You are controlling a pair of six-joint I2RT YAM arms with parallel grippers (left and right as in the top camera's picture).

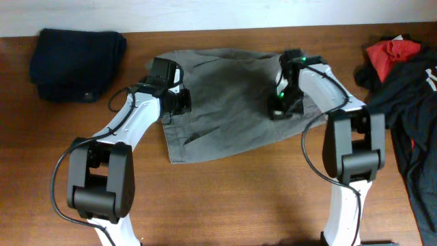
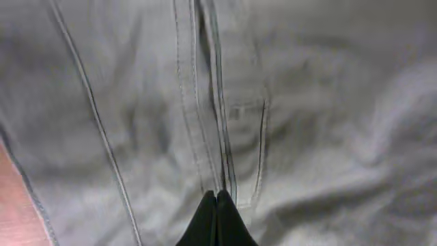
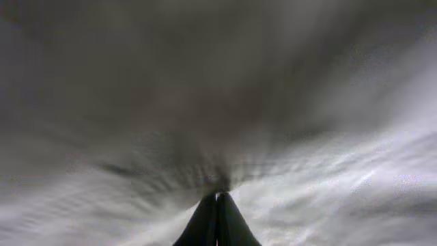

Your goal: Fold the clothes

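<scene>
1. The grey-olive cotton garment (image 1: pixel 225 102), trouser-like with stitched pocket seams, is spread on the brown wooden worktop (image 1: pixel 239 205) in the upper middle of the overhead frame. Its long axis runs left to right across the frame.
2. The left fingers (image 2: pixel 208 222) are closed and are set on a double seam at the garment's left edge. Whether cloth is caught between them cannot be told.
3. The right fingers (image 3: pixel 208 222) are also closed. Creases fan out from their tips, so a pinch of cloth is judged to be held near the garment's right edge.
4. The two sets of fingers are thus placed at opposite ends of the long axis, at about the same height in the frame. Each end is nearer its own arm.
5. The coming move is judged to turn on that line: both ends would have to be carried together, or the fold would be skewed.
6. A dark navy folded garment (image 1: pixel 78 55) at the upper left and a red and black heap of clothing (image 1: pixel 403 68) at the right edge are well apart from the spread cloth.
</scene>
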